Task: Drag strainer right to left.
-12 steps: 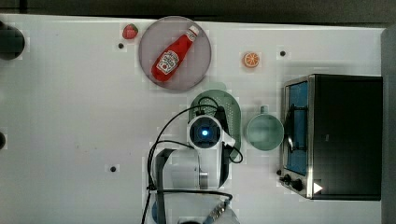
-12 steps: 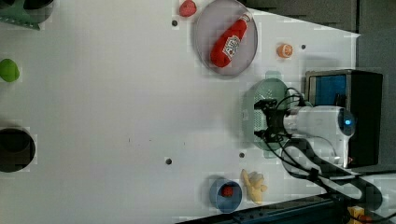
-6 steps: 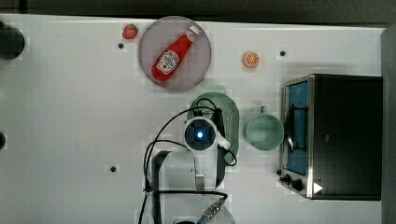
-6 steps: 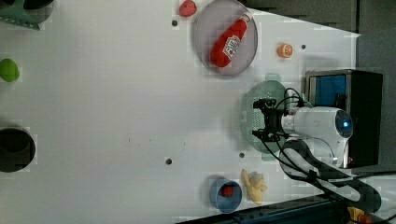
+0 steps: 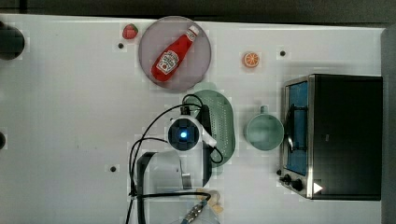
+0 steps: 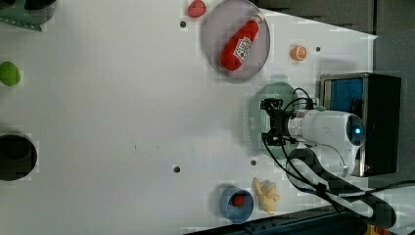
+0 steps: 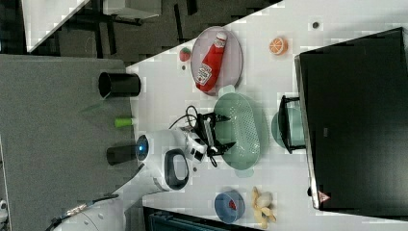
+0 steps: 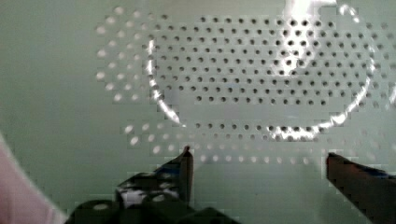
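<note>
In the top view, going from left to right, a small strawberry (image 5: pixel 130 31) lies near the far edge of the white surface (image 5: pixel 60 116), and next to it a round grey plate (image 5: pixel 144 51) carries a red ketchup bottle (image 5: pixel 172 58) lying on its side. Just below the plate sits the strainer (image 5: pixel 223 122), near the middle of the surface: a pale mint-green oval colander, its long axis running up and down the top view, with a small tab at each end. Its bottom and lower walls are pierced by fine, evenly spaced rows of holes, plain in the wrist view (image 8: pixel 261 79), where glossy highlights trace the curve between floor and wall. The arm covers the strainer's left part in the top view.

The hand (image 7: pixel 222 131) hangs over the strainer's inside with its two dark fingers (image 8: pixel 184 168) spread wide apart and gripping nothing; the perforated floor shows between them.

To the strainer's right in the top view stands a round mint-green mug (image 5: pixel 264 132), apart from it, with an orange slice (image 5: pixel 251 59) further up. At the right is a black toaster oven (image 5: pixel 345 135), just beside the mug.
</note>
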`<state>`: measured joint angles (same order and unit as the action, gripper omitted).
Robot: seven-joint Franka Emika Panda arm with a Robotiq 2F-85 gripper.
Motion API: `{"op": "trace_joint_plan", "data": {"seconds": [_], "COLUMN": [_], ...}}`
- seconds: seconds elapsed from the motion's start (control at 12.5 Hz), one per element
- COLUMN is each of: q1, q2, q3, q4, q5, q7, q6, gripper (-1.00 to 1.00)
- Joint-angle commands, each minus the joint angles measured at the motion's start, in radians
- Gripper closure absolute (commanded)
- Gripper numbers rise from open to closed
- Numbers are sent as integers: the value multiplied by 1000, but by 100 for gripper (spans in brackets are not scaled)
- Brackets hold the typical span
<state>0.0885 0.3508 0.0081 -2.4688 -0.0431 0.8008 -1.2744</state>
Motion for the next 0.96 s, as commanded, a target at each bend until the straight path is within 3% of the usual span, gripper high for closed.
{"op": "trace_joint_plan", "data": {"seconds": [0.08,0.48,0.96], "q1": [37,109,183], "q2": [1,2,26], "q3": [32,104,130], "q4": [-13,-6,41], "q5": [-1,-1,0], "q7": [136,315,332], "q6": [0,1,40], "gripper": [-100,-100,-100]}}
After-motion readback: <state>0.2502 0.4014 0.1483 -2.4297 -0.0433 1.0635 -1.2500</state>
